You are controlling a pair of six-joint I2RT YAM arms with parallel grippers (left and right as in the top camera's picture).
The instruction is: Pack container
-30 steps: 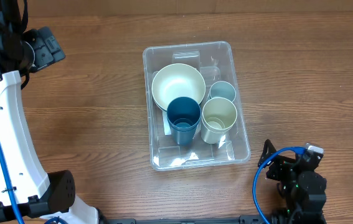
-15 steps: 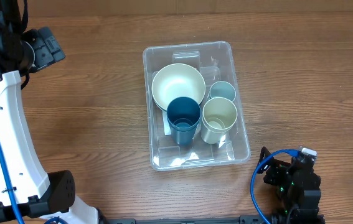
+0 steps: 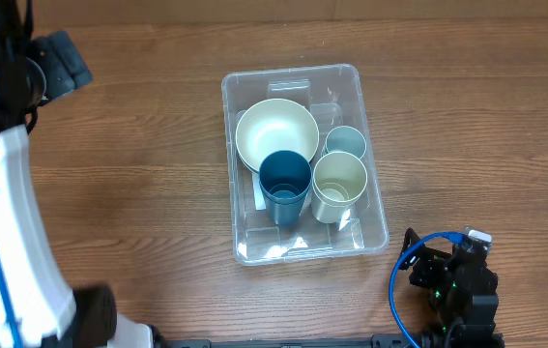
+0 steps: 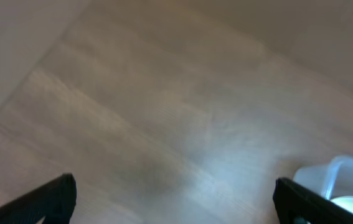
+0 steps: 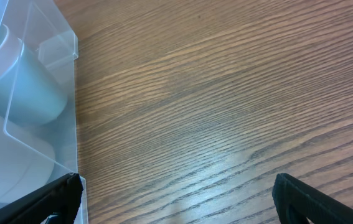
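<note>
Starting closest to me: my right gripper (image 5: 177, 204) sits low near the front edge of the table (image 3: 158, 145), just off the near right corner of the container (image 3: 341, 92). The fingers are spread wide with only wood grain between them, so it's holding nothing. I'd guess it's parked off to the side so it can't bump the bin.

The container is pretty much mid-table, long side running away from me. At its near end the dark blue cup (image 3: 284, 184) and the cream cup (image 3: 339, 184) stand upright, mouths up, side by side and looking like they touch. Behind them the cream bowl (image 3: 275, 133) takes up the far left, with the light blue cup (image 3: 345, 143) tucked into the gap to its right. It's a tight fit, which makes sense when the bowl eats half the floor. Every dish I can see is inside, so my read is the packing is done or nearly so.

Farthest out, my left gripper (image 4: 176, 202) is up over the far left of the table, well apart from the bin. That view's blurry, but the fingers are wide apart with nothing in them.
</note>
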